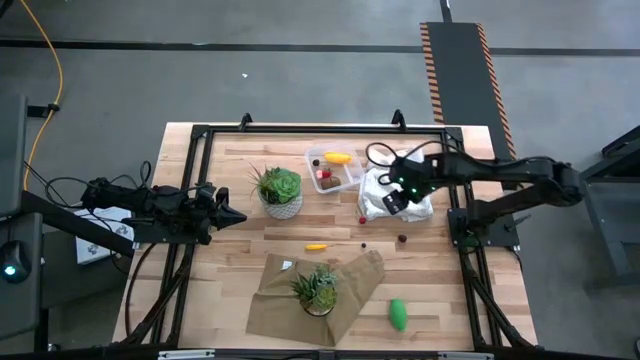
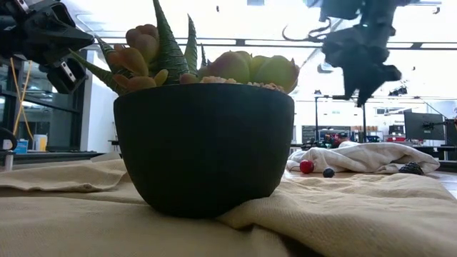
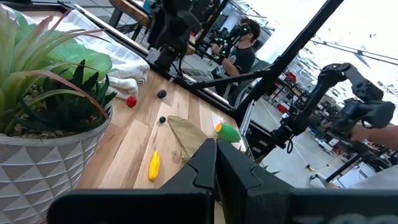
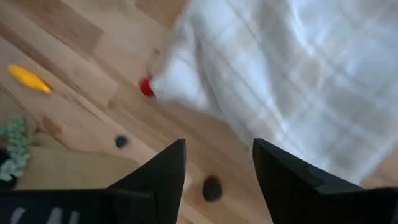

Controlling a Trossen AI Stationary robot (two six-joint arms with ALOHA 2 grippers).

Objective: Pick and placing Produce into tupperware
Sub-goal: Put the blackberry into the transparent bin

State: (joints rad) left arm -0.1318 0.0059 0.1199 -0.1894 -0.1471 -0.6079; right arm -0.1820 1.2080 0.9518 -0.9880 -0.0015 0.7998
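Note:
The clear tupperware (image 1: 335, 168) stands near the table's far edge with a yellow piece (image 1: 338, 157) and red and brown pieces (image 1: 325, 176) inside. On the wood lie a red berry (image 1: 362, 220) (image 4: 146, 86), a yellow piece (image 1: 315, 246) (image 3: 153, 165), two tiny dark ones (image 1: 363, 243) (image 1: 402, 239) and a green piece (image 1: 398, 313). My right gripper (image 1: 395, 200) (image 4: 217, 168) hangs open and empty above the near edge of the white cloth (image 1: 398, 190), well off the table in the low view (image 2: 360, 64). My left gripper (image 1: 235, 215) (image 3: 214, 171) waits shut at the table's left.
A succulent in a white pot (image 1: 280, 192) stands left of the tupperware. Another plant in a dark pot (image 1: 318, 290) (image 2: 203, 143) sits on a tan cloth (image 1: 345, 285) near the near edge. A black frame (image 1: 450, 215) borders the table. A person (image 3: 239, 53) sits beyond it.

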